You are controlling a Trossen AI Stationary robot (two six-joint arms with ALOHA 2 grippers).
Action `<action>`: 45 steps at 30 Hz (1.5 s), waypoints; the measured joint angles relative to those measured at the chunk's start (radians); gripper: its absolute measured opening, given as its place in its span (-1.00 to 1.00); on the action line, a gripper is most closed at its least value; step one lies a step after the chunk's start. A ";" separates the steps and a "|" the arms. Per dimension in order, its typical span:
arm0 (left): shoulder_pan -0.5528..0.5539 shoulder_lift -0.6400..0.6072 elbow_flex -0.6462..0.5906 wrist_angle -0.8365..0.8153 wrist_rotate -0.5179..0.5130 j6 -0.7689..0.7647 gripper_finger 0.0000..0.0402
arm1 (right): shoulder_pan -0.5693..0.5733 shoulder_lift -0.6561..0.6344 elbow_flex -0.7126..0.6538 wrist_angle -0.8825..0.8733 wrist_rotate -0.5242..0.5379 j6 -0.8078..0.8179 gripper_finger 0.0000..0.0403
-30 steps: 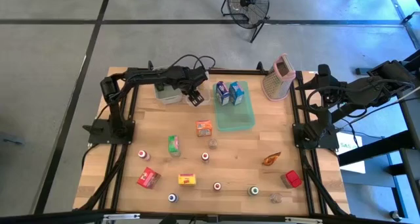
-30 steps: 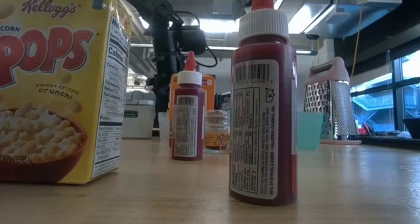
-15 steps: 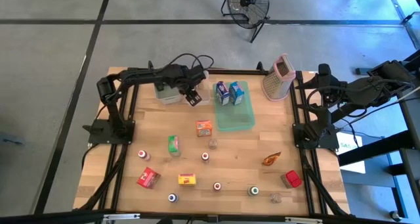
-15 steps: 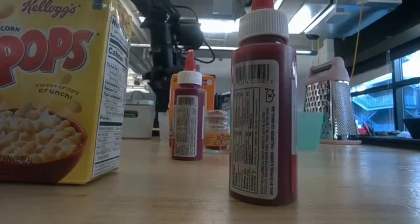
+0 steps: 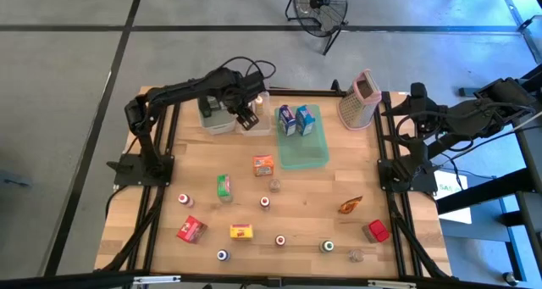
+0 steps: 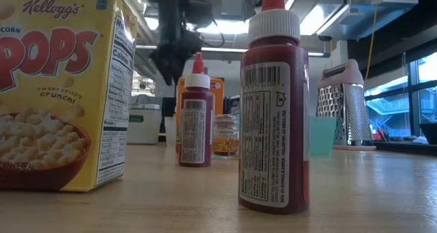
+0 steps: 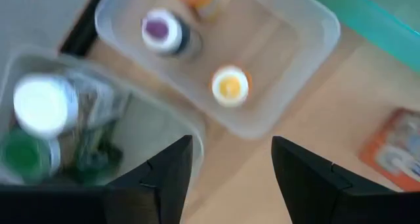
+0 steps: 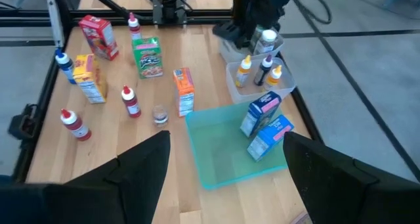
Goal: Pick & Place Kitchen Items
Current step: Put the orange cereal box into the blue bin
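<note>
My left gripper (image 5: 246, 117) (image 7: 231, 159) hangs open and empty, pointing down over two clear bins (image 5: 217, 119) at the table's far left. One bin (image 7: 289, 27) holds small bottles with purple, orange and yellow caps (image 7: 230, 85). The other (image 7: 79, 129) holds a white-capped jar and green items. Loose kitchen items stand on the wood: an orange carton (image 5: 263, 164), a green carton (image 5: 223, 186), a red carton (image 5: 191, 230), a yellow carton (image 5: 242, 231) and several small jars. My right gripper (image 8: 223, 165) waits open and raised above the table's right edge.
A flat green tray (image 5: 306, 150) with two blue cartons (image 5: 295, 119) standing at its far end lies right of the bins. A tall box grater (image 5: 359, 98) stands at the far right. A red packet (image 5: 376, 230) and an orange packet (image 5: 350, 205) lie near the right edge.
My left gripper has risen above the bins, its fingers staying open and empty. Nothing on the table has moved.
</note>
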 joint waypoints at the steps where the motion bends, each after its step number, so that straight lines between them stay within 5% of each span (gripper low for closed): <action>1: 0.000 0.000 0.025 -0.042 0.012 -0.022 0.01 | 0.000 0.000 0.000 0.000 -0.013 0.000 0.49; 8: -0.021 0.000 0.152 -0.318 0.111 -0.114 -0.01 | 0.000 0.000 0.000 -0.003 -0.050 0.014 0.49; 14: -0.111 -0.060 0.161 -0.314 0.239 -0.167 0.00 | 0.000 0.000 -0.002 -0.003 -0.050 0.016 0.49; 28: -0.375 -0.147 0.160 -0.320 0.159 -0.410 0.00 | 0.000 0.002 -0.164 0.052 -0.049 0.010 0.49; 35: -0.420 -0.144 0.159 -0.318 0.121 -0.363 0.05 | 0.000 0.007 -0.192 0.152 -0.081 0.027 0.49; 41: -0.433 -0.149 0.159 -0.305 0.070 -0.214 0.30 | 0.000 0.032 -0.193 0.224 -0.256 0.039 0.49; 45: -0.433 -0.149 0.159 -0.305 0.042 -0.137 0.49 | 0.000 0.063 -0.193 0.299 -0.274 0.040 0.50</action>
